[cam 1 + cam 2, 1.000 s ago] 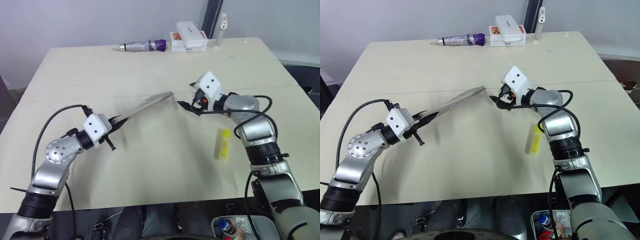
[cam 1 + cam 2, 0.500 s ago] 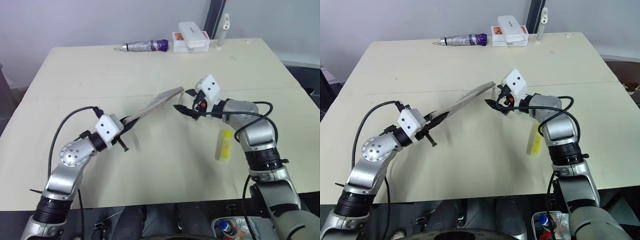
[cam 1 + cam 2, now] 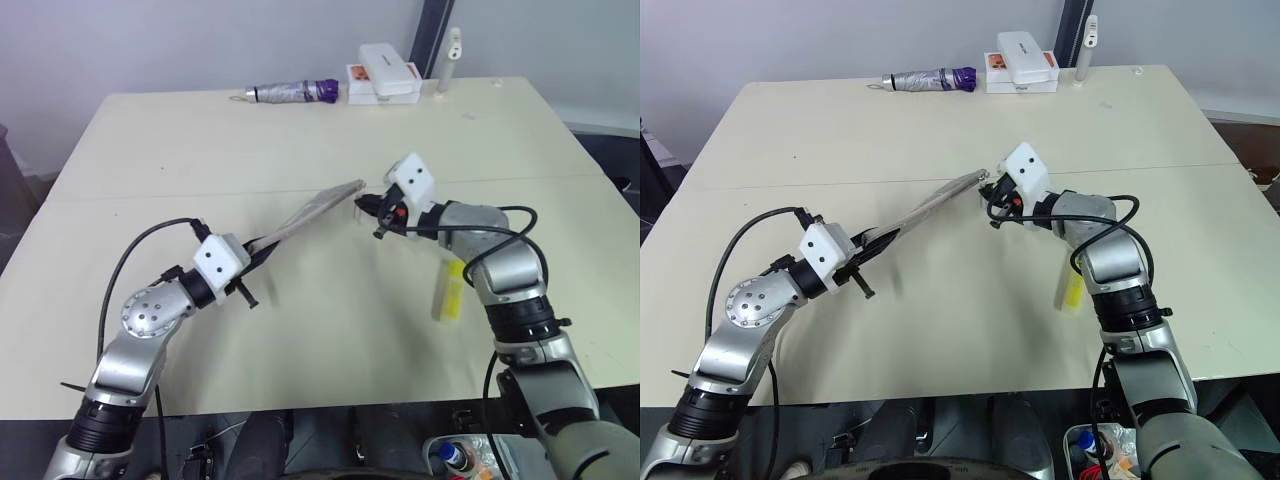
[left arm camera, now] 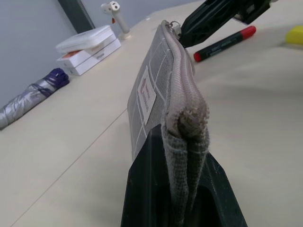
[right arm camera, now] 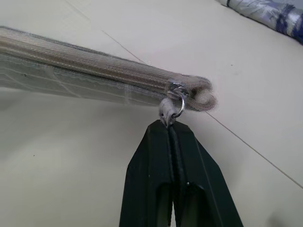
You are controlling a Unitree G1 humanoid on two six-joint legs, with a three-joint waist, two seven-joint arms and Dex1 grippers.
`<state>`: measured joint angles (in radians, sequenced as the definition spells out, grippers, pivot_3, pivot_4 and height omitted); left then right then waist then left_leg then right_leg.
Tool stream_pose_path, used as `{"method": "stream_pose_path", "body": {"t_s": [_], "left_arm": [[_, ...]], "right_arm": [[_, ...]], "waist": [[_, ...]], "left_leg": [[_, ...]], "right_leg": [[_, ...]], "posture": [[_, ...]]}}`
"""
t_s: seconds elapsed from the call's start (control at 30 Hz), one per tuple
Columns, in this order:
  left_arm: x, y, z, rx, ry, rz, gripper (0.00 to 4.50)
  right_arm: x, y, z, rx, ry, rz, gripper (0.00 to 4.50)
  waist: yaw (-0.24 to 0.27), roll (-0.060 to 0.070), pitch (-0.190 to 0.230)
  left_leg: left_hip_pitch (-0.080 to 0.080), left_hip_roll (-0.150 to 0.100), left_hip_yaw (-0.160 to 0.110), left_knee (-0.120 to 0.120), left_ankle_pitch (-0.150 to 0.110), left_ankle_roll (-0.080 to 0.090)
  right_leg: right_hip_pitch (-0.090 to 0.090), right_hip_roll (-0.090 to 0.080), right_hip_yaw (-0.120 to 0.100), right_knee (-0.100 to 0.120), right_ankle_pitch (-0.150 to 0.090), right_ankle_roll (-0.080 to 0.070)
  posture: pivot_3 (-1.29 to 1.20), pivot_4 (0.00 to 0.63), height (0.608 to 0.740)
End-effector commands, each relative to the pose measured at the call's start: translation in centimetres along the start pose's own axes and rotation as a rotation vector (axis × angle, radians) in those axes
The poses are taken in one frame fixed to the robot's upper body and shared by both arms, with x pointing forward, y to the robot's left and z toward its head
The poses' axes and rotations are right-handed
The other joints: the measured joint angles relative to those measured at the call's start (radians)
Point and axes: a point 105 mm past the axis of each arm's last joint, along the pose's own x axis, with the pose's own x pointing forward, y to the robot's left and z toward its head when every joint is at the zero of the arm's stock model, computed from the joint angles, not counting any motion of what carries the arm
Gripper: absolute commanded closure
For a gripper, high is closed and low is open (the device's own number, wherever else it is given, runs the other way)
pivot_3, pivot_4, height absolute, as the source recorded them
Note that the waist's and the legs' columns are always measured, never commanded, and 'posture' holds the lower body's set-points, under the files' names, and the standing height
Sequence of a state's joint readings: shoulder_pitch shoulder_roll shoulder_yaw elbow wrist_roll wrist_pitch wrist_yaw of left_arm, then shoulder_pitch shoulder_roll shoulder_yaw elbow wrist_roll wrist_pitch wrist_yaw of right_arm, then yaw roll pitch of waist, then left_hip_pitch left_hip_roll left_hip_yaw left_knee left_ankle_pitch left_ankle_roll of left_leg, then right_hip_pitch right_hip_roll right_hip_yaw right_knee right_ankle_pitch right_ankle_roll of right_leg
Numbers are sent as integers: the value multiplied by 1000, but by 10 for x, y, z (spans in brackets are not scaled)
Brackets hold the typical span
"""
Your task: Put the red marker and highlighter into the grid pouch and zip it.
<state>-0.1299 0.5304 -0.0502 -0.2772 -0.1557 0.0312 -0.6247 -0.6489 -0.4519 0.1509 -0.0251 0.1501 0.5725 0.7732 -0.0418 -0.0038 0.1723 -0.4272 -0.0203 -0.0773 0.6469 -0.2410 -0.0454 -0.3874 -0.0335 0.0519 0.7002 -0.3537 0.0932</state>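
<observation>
The grid pouch (image 3: 305,214) is held off the surface (image 3: 300,130), edge-up, stretched between the two arms near the middle of the scene. The left gripper (image 4: 182,142) has its fingers clamped on one short end of the pouch, at about 8 o'clock from the pouch's middle. The pouch's white label (image 4: 146,95) faces outward on its side, and its zipper runs along the upper edge.

At the far end, toward 2 o'clock, the right gripper (image 5: 168,127) has its fingers pressed together on the small pull tab (image 5: 165,112) that hangs from the ring of the zipper slider (image 5: 176,90). The slider sits at that end of the pouch.

The red marker (image 4: 225,43) lies on the surface beside the right gripper's black fingers. The highlighter (image 3: 447,290) lies on the surface at about 4 o'clock from the pouch, just beside the right forearm.

At the far edge, toward 12 o'clock, lie a silver folded umbrella with a purple end (image 3: 290,93), a stack of white boxes (image 3: 383,70) and an upright white stick (image 3: 448,52).
</observation>
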Motion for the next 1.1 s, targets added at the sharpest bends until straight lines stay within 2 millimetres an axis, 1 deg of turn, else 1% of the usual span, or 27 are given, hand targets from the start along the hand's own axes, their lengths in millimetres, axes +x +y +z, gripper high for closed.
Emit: {"method": "stream_pose_path", "body": {"t_s": [0.03, 0.27, 0.47, 0.57, 0.67, 0.83, 1.1], "left_arm": [[4, -1, 7, 24, -19, 13, 4500], [9, -6, 5, 16, -10, 21, 4500], [15, -17, -3, 27, 20, 7, 4500], [20, -24, -5, 25, 23, -1, 4500], [25, -27, -5, 20, 22, -1, 4500], [33, -25, -7, 12, 16, 20, 4500], [40, -14, -14, 35, 37, 90, 4500]], "right_arm": [[2, 26, 14, -86, -23, 111, 4440], [4, 59, 22, -143, -26, 243, 4440], [-5, 101, 38, -217, -64, 428, 4440], [-7, 115, 42, -244, -67, 482, 4440], [-6, 122, 43, -249, -63, 504, 4440], [-5, 122, 42, -252, -51, 504, 4440], [-6, 121, 44, -259, -57, 496, 4440]], "waist": [[0, 0, 0], [1, 0, 0], [2, 0, 0], [2, 0, 0], [3, 0, 0], [7, 0, 0], [6, -1, 0]], "left_leg": [[0, 0, 0, 0, 0, 0], [0, 0, 0, 0, 0, 0], [0, 0, 0, 0, 0, 0], [0, 0, -1, 0, 0, 0], [0, 0, -1, 1, 0, 0], [0, 0, -1, 1, 0, 0], [0, 0, -1, 1, 0, 0]], "right_leg": [[0, 0, 0, 0, 0, 0], [0, 0, 0, 0, 0, 0], [0, 0, 0, 0, 0, 0], [0, 0, 0, 0, 0, 0], [1, 0, 0, 0, 0, 0], [1, 0, -1, 0, 0, 0], [1, 0, -1, 0, 0, 0]], "posture": [[0, 150, 740], [0, 150, 740], [0, 150, 740], [0, 150, 740], [0, 150, 740], [0, 150, 740], [0, 150, 740]]}}
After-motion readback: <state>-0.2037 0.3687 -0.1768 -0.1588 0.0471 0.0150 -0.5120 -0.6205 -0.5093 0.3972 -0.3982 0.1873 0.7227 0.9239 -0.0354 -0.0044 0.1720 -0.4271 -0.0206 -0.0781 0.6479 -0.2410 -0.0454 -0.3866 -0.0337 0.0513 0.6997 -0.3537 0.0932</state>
